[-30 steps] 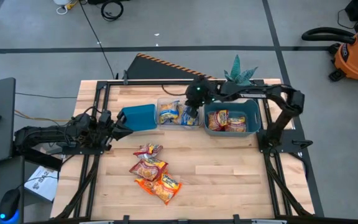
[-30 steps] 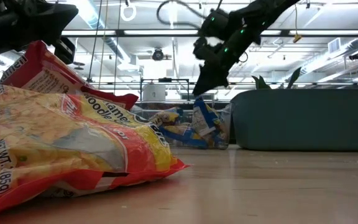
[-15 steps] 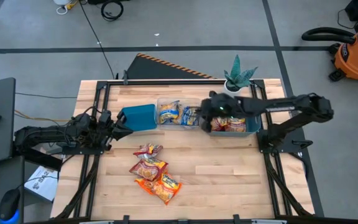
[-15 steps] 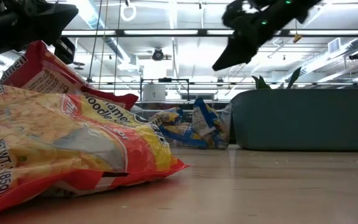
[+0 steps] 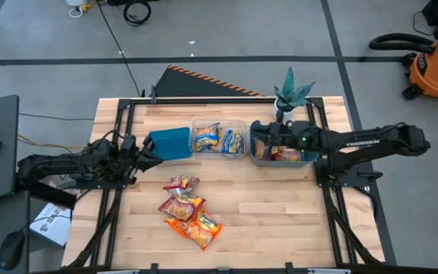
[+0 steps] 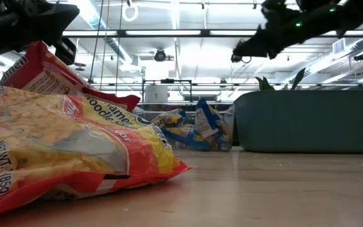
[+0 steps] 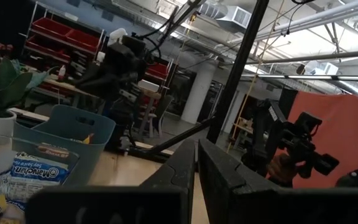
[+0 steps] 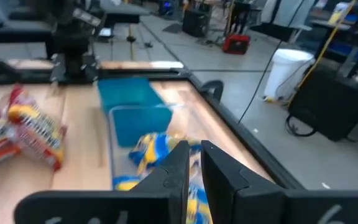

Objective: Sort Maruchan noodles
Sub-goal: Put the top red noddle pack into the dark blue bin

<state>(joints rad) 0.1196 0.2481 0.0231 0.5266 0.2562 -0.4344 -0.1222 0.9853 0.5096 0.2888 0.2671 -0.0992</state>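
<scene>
Several Maruchan noodles packets lie flat in a loose heap at the table's near middle, filling the low view's left. Blue-and-yellow packets sit in the clear bin. Red-and-yellow ones sit in the right teal bin. My right gripper hovers nearly level over that bin's left end, open just a crack, with nothing in it. My left gripper waits shut beside the left teal bin.
A potted plant stands at the far edge behind the right teal bin. The three bins form a row across the table's far half. Bare wood lies to the right of the packet heap.
My right gripper has drawn back from above the clear bin toward the table's right edge, over the right teal bin. It has risen and tipped from pointing steeply down to nearly level. The packets have stayed where they were.
</scene>
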